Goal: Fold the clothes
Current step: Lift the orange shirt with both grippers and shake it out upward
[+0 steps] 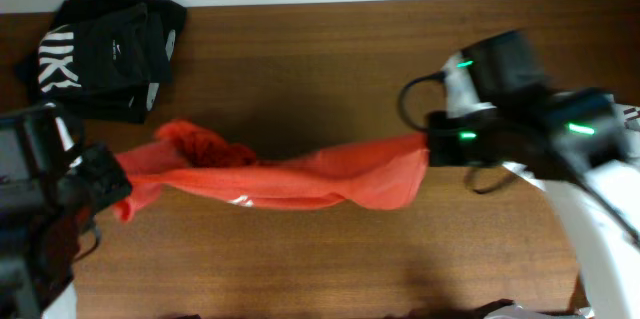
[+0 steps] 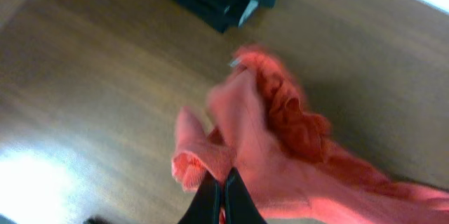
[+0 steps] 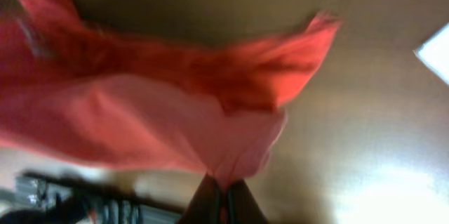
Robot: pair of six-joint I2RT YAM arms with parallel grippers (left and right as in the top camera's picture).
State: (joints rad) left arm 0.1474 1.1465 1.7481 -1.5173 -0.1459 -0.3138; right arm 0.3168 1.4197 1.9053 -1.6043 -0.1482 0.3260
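So we've got the red garment point(image 1: 290, 174) strung out across the middle of the wooden surface point(image 1: 300, 59), pulled into a long, rumpled band between our two arms. It looks lifted a bit, with the middle sagging, but we can't tell for sure whether it touches down.

The left pincer point(image 2: 223, 185) is pinched together on a bunched corner at the left end. The right pincer point(image 3: 224, 192) is clamped on a gathered bit of edge at the right end. Both have cloth squeezed between the fingers.

Our read is that the fabric is thin, light and totally floppy. It drapes and twists wherever nothing supports it, so it won't hold a shape by itself. One end looks wadded up near the left grip, so it needs spreading flat before any fold makes sense. Corners or hems seem like the best places to grab, not a fistful of the middle.

A pile of black clothes point(image 1: 100, 44) with white lettering sits at the far left corner, apart from the red one, and some white fabric point(image 1: 600, 229) lies at the right edge.
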